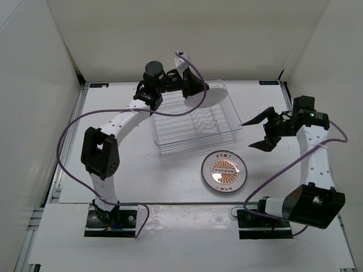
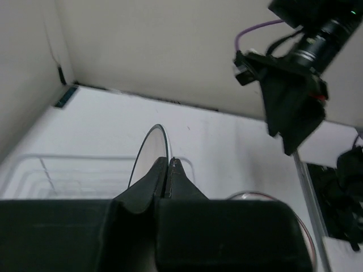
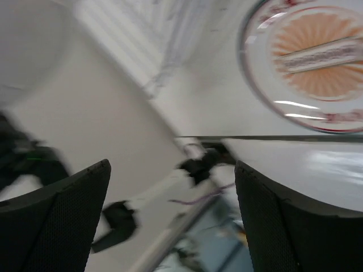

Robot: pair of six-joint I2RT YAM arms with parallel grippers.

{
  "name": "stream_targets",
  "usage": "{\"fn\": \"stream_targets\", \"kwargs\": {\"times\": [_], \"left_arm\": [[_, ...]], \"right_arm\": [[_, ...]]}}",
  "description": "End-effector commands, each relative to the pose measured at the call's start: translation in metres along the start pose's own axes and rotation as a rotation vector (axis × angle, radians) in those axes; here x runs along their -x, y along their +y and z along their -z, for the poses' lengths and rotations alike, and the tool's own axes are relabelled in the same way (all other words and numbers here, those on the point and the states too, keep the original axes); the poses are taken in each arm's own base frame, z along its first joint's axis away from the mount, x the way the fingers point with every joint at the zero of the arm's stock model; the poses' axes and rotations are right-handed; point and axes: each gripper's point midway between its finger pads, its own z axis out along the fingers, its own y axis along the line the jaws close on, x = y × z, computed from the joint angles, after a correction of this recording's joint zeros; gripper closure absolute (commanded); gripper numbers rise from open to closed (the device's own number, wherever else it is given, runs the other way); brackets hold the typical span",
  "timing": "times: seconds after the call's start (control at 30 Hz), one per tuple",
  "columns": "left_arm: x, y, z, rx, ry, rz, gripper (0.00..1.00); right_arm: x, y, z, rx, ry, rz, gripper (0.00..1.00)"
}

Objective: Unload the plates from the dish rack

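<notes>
The dish rack of clear wire stands at the table's centre back. The orange sunburst plate lies flat on the table in front of the rack, and shows in the right wrist view. My left gripper is over the rack's back edge. In the left wrist view it is shut on the rim of the white plate, which is seen edge-on, upright above the rack. My right gripper is open and empty, right of the rack and above the table; its view is blurred.
White walls enclose the table at the back and both sides. The left arm's purple cable loops over the table's left part. The right arm's cable hangs right of the orange plate.
</notes>
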Motion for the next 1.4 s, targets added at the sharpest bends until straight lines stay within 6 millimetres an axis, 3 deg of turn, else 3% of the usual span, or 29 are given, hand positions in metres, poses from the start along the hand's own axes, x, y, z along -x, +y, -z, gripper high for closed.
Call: {"fn": "stream_targets", "kwargs": {"times": [0.0,0.03,0.1,0.13,0.17,0.23,0.4,0.77,0.97,1.2,1.3,1.37], "left_arm": [[-0.017,-0.04,0.006,-0.043,0.083,-0.062,0.99],[-0.022,-0.045,0.007,-0.053,0.101,-0.178,0.99],[-0.042,-0.06,0.014,-0.058,0.187,-0.164,0.99],[-0.047,-0.058,0.013,-0.07,0.203,-0.288,0.99],[-0.061,-0.066,0.013,-0.073,0.256,-0.284,0.99],[-0.061,-0.07,0.016,-0.082,0.268,-0.346,0.99],[-0.067,-0.089,0.013,-0.116,0.304,-0.451,0.99],[-0.058,-0.111,-0.001,-0.165,0.291,-0.568,0.99],[-0.061,-0.124,-0.007,-0.197,0.29,-0.584,0.99],[-0.064,-0.136,-0.015,-0.233,0.301,-0.593,0.99],[-0.063,-0.141,-0.017,-0.242,0.303,-0.607,0.99],[-0.063,-0.148,-0.018,-0.257,0.306,-0.61,0.99]], "right_arm": [[0.0,0.047,-0.009,0.289,0.204,-0.328,0.09],[0.007,0.058,-0.008,0.353,0.191,-0.299,0.09],[0.018,0.065,-0.01,0.373,0.188,-0.401,0.09],[0.023,0.069,-0.01,0.38,0.19,-0.422,0.09],[0.026,0.075,-0.008,0.382,0.198,-0.421,0.09],[0.03,0.087,-0.004,0.383,0.208,-0.372,0.09],[0.029,0.079,-0.014,0.319,0.295,-0.424,0.09],[-0.004,0.061,-0.029,0.223,0.433,-0.451,0.09],[-0.023,0.056,-0.052,0.157,0.511,-0.473,0.09],[-0.026,0.037,-0.082,0.09,0.543,-0.519,0.09],[-0.015,0.039,-0.092,0.096,0.524,-0.527,0.15],[-0.005,0.046,-0.097,0.105,0.518,-0.531,0.29]]}}
